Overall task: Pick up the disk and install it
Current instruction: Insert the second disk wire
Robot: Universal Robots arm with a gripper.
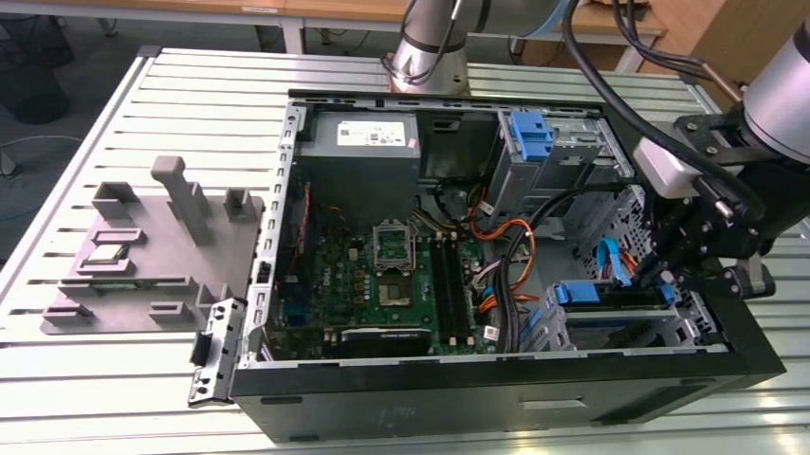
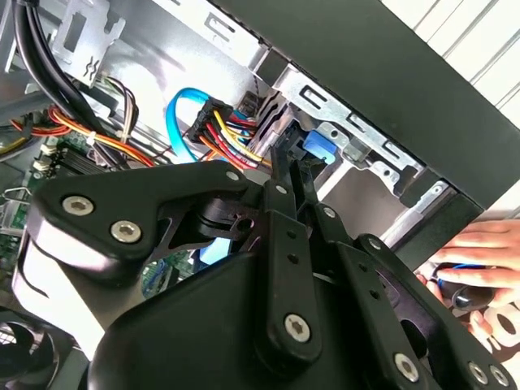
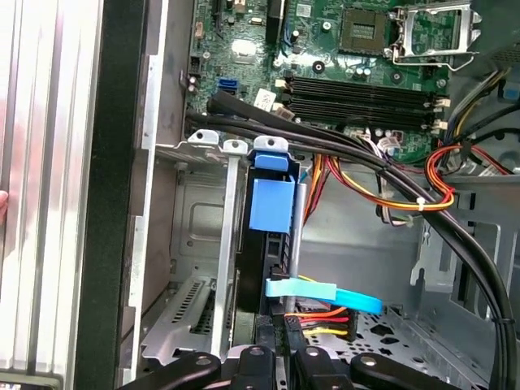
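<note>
Inside the lower drive bay at the case front sits the disk [image 3: 264,260], on edge, its blue rail tab [image 3: 270,205] showing. I judge it rigid, fairly heavy, shock-sensitive; best held by the side rails. My gripper [image 2: 284,175] has its fingers closed together just by the bay, holding nothing I can see. A hand [image 2: 479,260] rests outside the case [image 1: 506,398]
</note>
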